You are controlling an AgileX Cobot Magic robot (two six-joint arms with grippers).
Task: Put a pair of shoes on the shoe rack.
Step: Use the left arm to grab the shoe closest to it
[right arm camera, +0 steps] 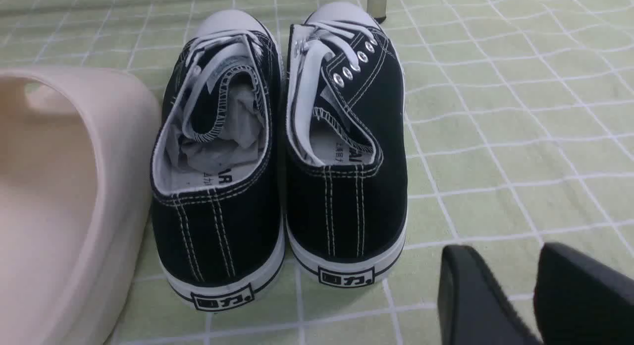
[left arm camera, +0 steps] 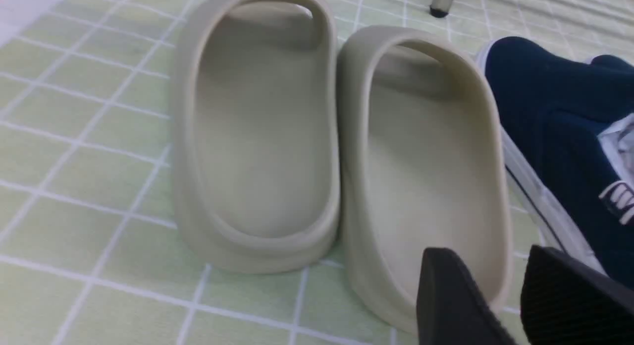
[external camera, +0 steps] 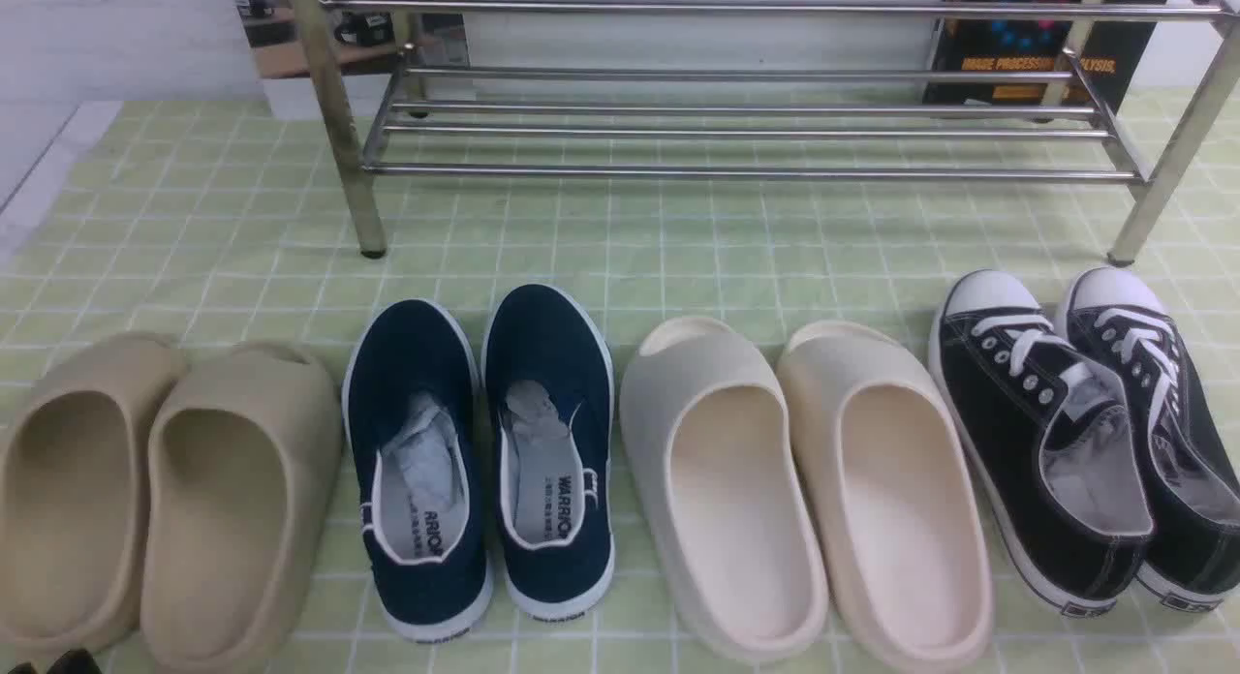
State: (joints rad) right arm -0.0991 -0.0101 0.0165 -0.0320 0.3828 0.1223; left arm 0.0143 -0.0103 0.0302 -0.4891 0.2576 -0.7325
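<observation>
The two navy slip-on shoes stand side by side on the green checked cloth, toes toward the rack: the left one (external camera: pixel 418 461) and the right one (external camera: pixel 552 446), with crumpled paper inside. One of them shows at the edge of the left wrist view (left arm camera: pixel 559 127). The chrome shoe rack (external camera: pixel 746 170) stands at the back, its shelves bare. My left gripper (left arm camera: pixel 490 253) is open and empty, raised behind the heels of the beige slides. My right gripper (right arm camera: pixel 505 251) is open and empty, behind and to the side of the black sneakers' heels.
A pair of beige slides (external camera: pixel 155 500) lies at the far left (left arm camera: pixel 257 137). Cream slides (external camera: pixel 804 490) lie right of the navy pair (right arm camera: pixel 54 186). Black lace-up sneakers (external camera: pixel 1085 432) stand at the far right (right arm camera: pixel 282 151). A dark poster (external camera: pixel 1027 45) stands behind the rack.
</observation>
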